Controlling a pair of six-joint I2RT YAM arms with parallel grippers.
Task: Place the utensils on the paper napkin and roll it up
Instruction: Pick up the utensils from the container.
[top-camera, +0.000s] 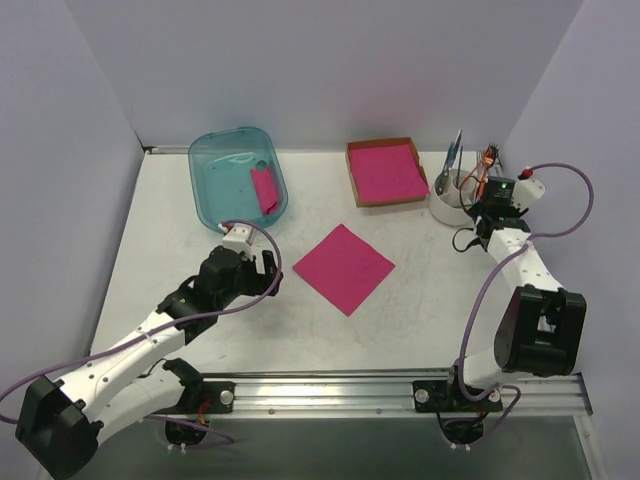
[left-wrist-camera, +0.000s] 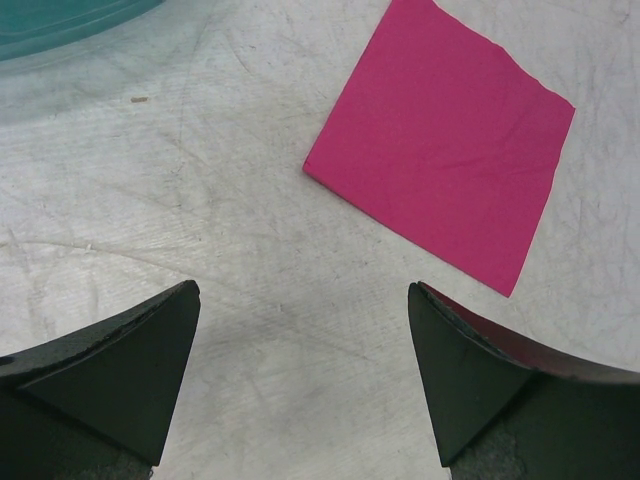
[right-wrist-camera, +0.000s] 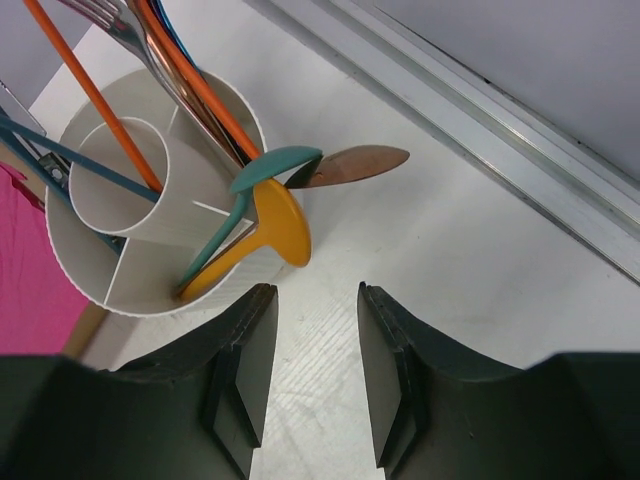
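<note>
one paper napkin flat on the bench; left claw gapes wide, right claw narrowly apart, empty, by one cutlery caddy.

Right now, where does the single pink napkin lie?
In the top view, the paper napkin lies flat near the middle of the table, just right of the left claw, on the near side of the cardboard tray of pink sheets.

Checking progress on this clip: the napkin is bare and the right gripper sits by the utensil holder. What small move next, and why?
Probably ease the right gripper forward onto the orange utensil overhanging the white holder rim and close; its jaws stand apart, empty, just short of it, and the napkin holds nothing.
</note>
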